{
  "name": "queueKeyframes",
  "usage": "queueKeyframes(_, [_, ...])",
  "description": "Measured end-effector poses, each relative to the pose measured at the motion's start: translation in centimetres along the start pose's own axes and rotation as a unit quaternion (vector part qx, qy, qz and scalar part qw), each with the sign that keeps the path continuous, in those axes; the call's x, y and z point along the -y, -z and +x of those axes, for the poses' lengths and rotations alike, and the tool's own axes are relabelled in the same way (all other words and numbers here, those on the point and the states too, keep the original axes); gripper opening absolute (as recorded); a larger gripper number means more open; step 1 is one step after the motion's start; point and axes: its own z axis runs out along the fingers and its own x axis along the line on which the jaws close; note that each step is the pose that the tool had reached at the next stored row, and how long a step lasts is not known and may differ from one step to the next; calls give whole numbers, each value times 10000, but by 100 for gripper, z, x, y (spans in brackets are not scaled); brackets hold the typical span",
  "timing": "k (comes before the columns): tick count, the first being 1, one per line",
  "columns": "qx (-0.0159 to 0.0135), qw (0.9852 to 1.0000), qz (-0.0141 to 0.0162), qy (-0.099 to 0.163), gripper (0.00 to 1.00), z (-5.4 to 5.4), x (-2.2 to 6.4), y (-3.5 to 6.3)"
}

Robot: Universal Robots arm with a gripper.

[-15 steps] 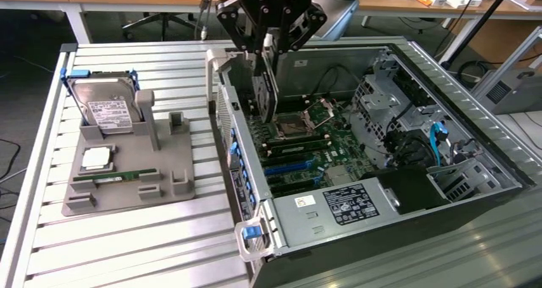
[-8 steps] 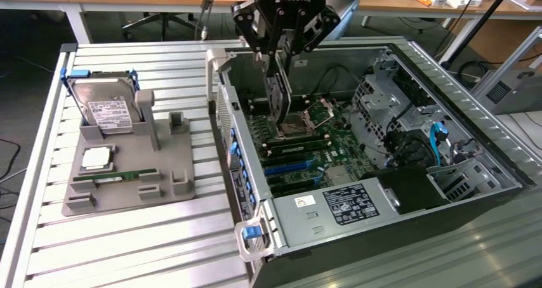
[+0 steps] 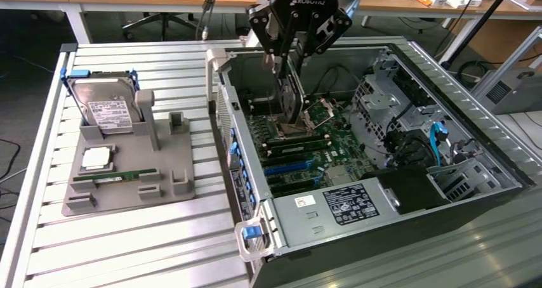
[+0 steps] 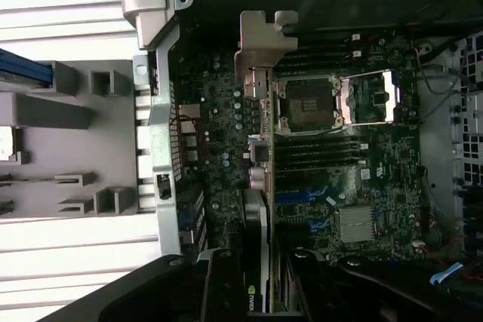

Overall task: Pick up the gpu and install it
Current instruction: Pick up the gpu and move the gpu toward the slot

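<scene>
GPU [image 3: 292,98] hangs on end from the gripper [image 3: 290,59] in the upper middle of the exterior view, inside the open top of the computer case [image 3: 222,104]. The jaws are clamped on its two dark faces. In the wrist view the card [image 4: 255,216] runs away from the gripper [image 4: 260,284], and its silver bracket [image 4: 264,43] sits at the far end. Its lower end is over the motherboard [image 3: 339,145], close to the open processor socket [image 3: 311,120]; whether it touches the board cannot be told.

Around it the case is crowded. Just below the socket in the exterior view lie the dark memory slots [image 3: 296,145], and further toward the bottom of the frame the blue expansion slots [image 3: 288,169]. The power supply [image 3: 339,205] with its white label fills the near corner. Metal drive cages [image 3: 381,98] and a blue cable [image 3: 438,142] stand at the exterior view's right. The case's side wall rises just beside the card at the exterior view's left.

At the middle left of the exterior view, close beside the case, a grey holder [image 3: 169,158] sits on the slatted table [image 3: 127,250]. A hard drive [image 3: 106,104] leans at its back, with a square processor chip [image 3: 98,158] and a narrow green memory stick [image 3: 114,174] in front.
</scene>
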Motion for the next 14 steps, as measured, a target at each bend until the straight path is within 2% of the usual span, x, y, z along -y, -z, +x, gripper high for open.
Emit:
queueKeyframes(3, [1, 10000, 27, 0, 27, -85, -6, -16])
queueKeyframes(14, [4, 10000, 79, 1, 27, -283, -20, -74])
